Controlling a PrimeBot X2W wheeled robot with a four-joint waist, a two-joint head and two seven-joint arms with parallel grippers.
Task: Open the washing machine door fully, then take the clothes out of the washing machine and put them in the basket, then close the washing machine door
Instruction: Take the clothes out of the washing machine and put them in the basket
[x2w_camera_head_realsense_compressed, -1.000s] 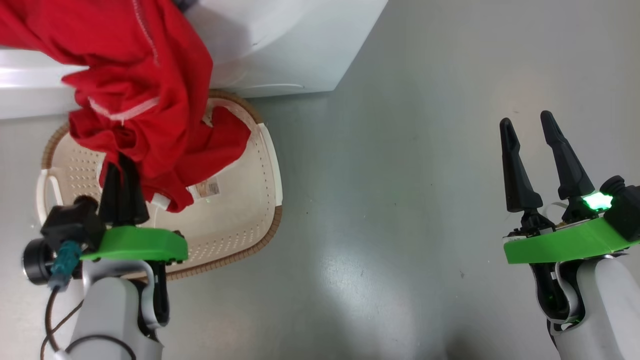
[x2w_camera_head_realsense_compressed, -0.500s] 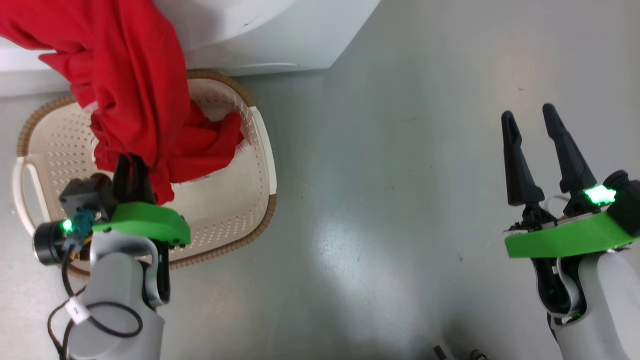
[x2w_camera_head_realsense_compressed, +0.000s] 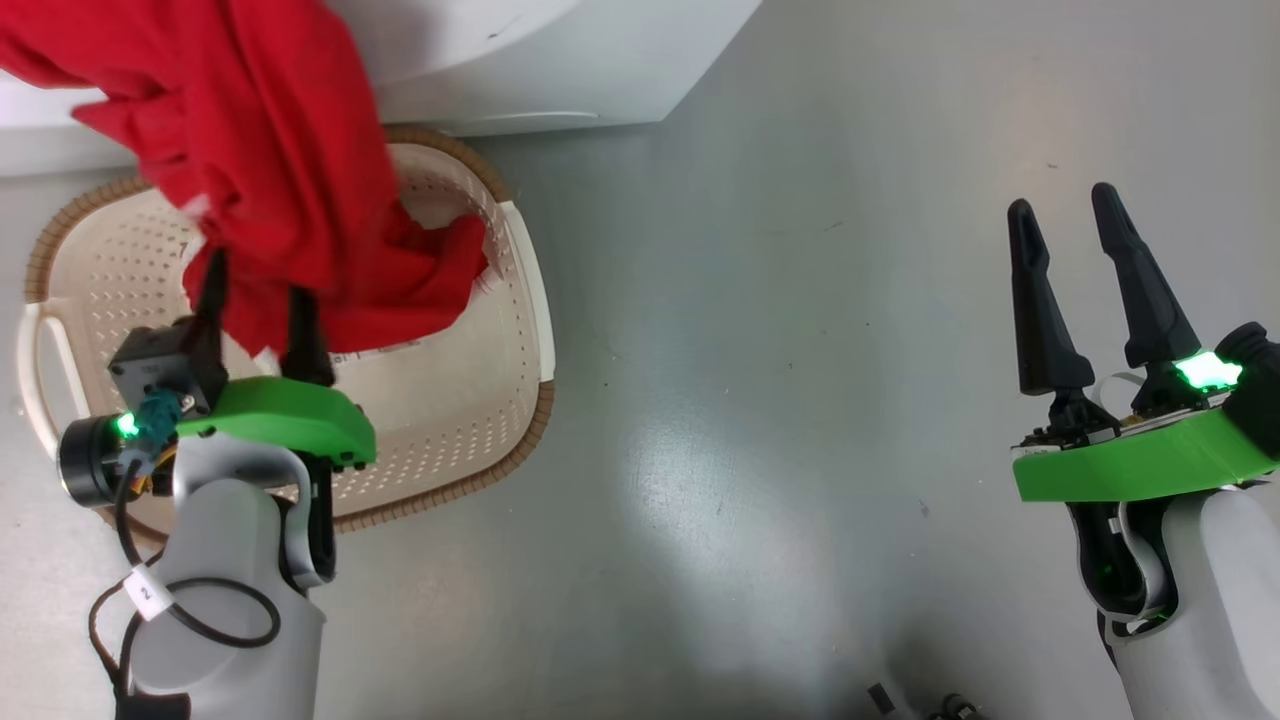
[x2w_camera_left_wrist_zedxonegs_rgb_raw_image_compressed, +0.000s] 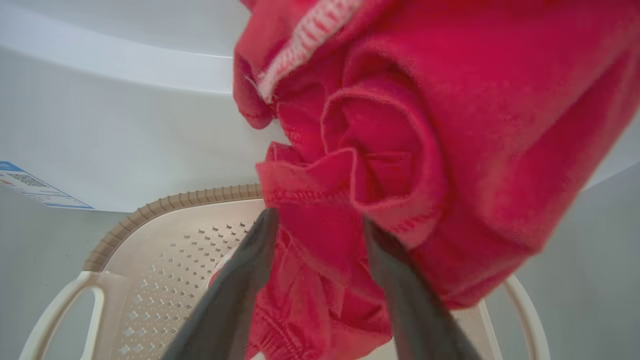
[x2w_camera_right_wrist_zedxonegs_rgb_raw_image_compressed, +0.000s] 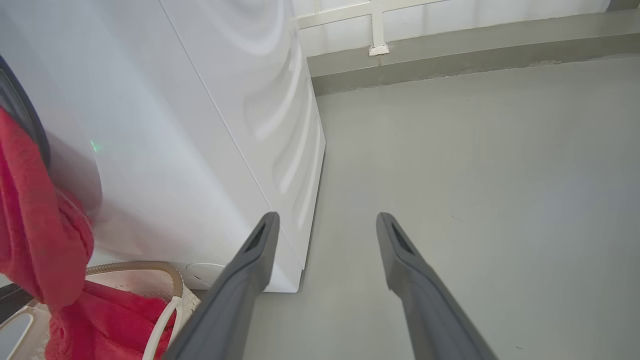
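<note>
At the left, the left gripper (x2w_camera_head_realsense_compressed: 255, 290) hovers over the basket (x2w_camera_head_realsense_compressed: 470, 420). Its fingers are parted, with red folds of the clothes (x2w_camera_head_realsense_compressed: 270, 170) draped between and over the tips; whether they pinch any cloth I cannot tell. The clothes hang down from the top of the head view, and their lower end lies inside the basket. Just behind the basket stands the white washing machine (x2w_camera_head_realsense_compressed: 560, 60). Well to the right, over grey floor (x2w_camera_head_realsense_compressed: 780, 350), the right gripper (x2w_camera_head_realsense_compressed: 1062, 200) is spread wide and empty.
</note>
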